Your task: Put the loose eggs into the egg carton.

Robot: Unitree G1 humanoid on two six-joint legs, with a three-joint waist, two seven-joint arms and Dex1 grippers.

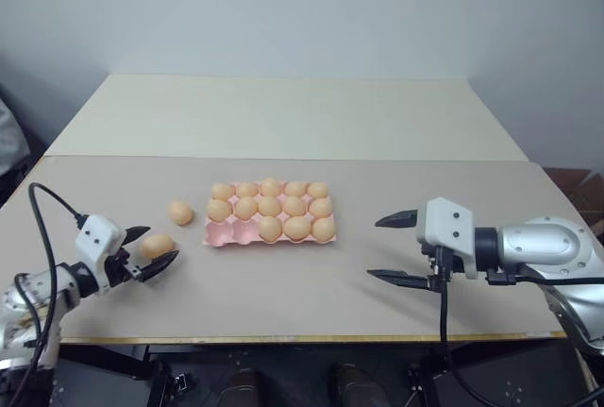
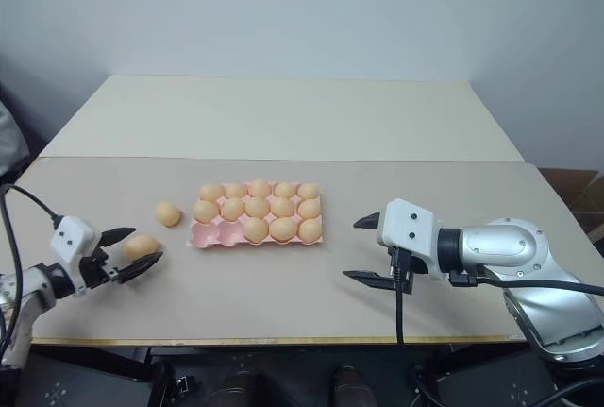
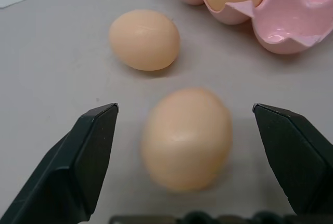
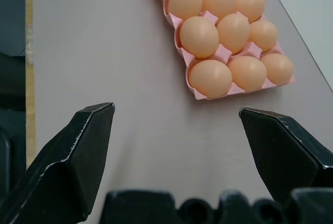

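near egg: one loose egg (image 1: 157, 245) lay on the table (image 1: 283, 284), well left of the carton, between the left gripper's open fingers.
far egg: second loose egg (image 1: 179, 211) sat just beside the carton's left end, apart from it.
egg carton: pink tray (image 1: 219, 233) stood mid-table; most cups filled, two cups at the front-left looked empty.
left gripper: left gripper (image 1: 151, 250) was spread wide and straddled the near egg; the left wrist view showed a gap on both sides, so nothing was gripped yet.
right gripper: right gripper (image 1: 396, 248) hung open over bare table right of the carton, holding nothing.
handling: eggs judged light, rigid, thin-shelled and smooth; likely to crack under a hard squeeze and to roll or slip off the pads.
grasp spot: best taken across the short middle of the near egg, pads on opposite sides at its widest band, closed gently.
placing: the egg would probably need lowering upright into an empty front-left cup, not dropping.
risk: a nudge from one finger (image 3: 78, 167) could roll the egg away; knocking the seated eggs (image 4: 200, 37) was also possible.
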